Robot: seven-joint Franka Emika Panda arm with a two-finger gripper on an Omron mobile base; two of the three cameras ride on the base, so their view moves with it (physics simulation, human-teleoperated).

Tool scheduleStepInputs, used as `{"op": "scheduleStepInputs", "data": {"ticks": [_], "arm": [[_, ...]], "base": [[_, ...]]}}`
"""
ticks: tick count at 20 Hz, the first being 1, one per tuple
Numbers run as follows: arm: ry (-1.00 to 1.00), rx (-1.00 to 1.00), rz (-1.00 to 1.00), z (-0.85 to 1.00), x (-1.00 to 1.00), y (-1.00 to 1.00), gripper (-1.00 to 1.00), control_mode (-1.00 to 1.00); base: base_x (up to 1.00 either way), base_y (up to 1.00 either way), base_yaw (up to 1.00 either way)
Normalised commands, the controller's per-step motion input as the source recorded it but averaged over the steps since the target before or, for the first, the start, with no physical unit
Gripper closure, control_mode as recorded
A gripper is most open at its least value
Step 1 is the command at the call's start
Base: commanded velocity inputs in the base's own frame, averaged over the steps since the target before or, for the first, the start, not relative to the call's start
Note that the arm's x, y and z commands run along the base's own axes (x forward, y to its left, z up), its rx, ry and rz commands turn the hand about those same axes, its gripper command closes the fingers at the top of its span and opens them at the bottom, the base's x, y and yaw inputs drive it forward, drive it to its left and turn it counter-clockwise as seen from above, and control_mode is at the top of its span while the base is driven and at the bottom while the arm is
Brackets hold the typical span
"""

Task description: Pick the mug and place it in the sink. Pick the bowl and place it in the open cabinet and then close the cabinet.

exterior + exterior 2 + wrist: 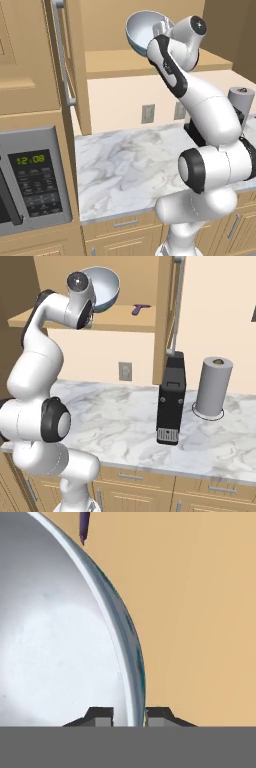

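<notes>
Bowl [141, 31], pinched by its rim between the gripper [129, 716] fingers, hangs tilted at upper centre over the open cabinet [120, 323] shelf. Glazed ceramic looks heavy, rigid, slippery and breakable; a rim hold seems its surest purchase.

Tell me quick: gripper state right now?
Gripper: closed on the rim of the bowl, one finger inside the wall and one outside, holding it up at the open cabinet shelf.
</notes>
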Motion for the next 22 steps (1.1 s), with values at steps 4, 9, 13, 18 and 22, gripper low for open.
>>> {"op": "scheduleStepInputs", "data": {"ticks": [4, 9, 13, 18, 22], "arm": [[-0.05, 0.0, 0.0, -0.01, 0.32, 0.11, -1.0, -1.0], [-0.18, 0.0, 0.0, 0.19, 0.17, 0.05, -1.0, -1.0], [-0.28, 0.0, 0.0, 0.15, 0.01, 0.04, -1.0, -1.0], [-0.31, 0.0, 0.0, 0.01, -0.05, 0.03, -1.0, -1.0], [-0.16, 0.01, 0.0, 0.11, -0.4, -0.03, -1.0, -1.0]], "base": [[0.0, 0.0, 0.0], [0.0, 0.0, 0.0], [0.0, 0.0, 0.0], [0.0, 0.0, 0.0], [0.0, 0.0, 0.0]]}}
